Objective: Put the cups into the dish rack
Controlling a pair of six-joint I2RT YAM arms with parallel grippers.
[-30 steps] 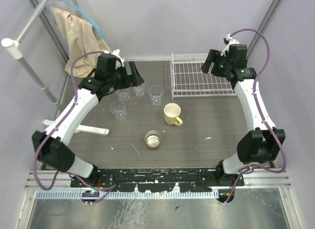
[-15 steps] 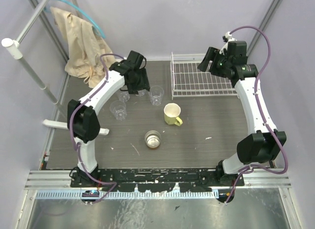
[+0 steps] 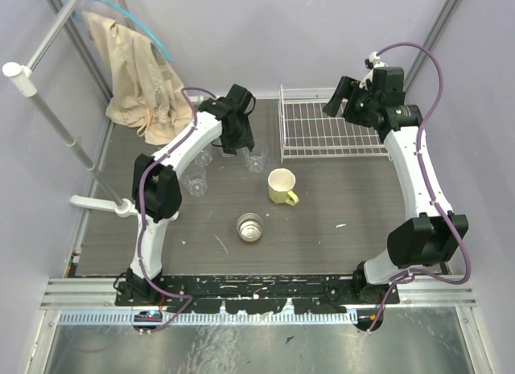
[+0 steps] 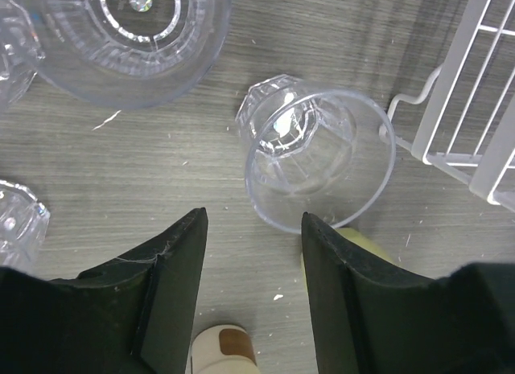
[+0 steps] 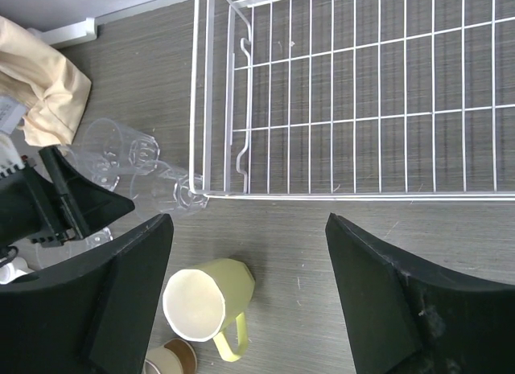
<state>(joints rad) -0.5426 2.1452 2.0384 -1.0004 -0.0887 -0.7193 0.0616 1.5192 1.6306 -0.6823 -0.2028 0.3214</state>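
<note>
My left gripper (image 3: 240,137) is open and empty, hovering over the clear tumblers at the back left. In the left wrist view its jaws (image 4: 253,215) stand apart just short of one tumbler (image 4: 318,157), which stands next to the white wire dish rack (image 4: 475,92). That tumbler (image 3: 256,155) and two more (image 3: 193,179) (image 3: 203,155) show from above; a fourth is mostly hidden under the gripper. The pale yellow mug (image 3: 281,186) and the metallic-brown cup (image 3: 251,227) stand mid-table. My right gripper (image 3: 339,100) is open and empty above the rack (image 3: 326,126), which holds no cups.
A beige cloth (image 3: 133,76) hangs on a pole at the back left. A white stand base (image 3: 100,203) lies at the left. The right wrist view shows the rack (image 5: 362,92), the mug (image 5: 208,297) and the left gripper (image 5: 64,201) by the tumblers (image 5: 121,145).
My left arm has swung to the right and come down, carrying its open gripper over the tumblers towards the one beside the rack. The right arm has hardly moved. No cup has moved.
</note>
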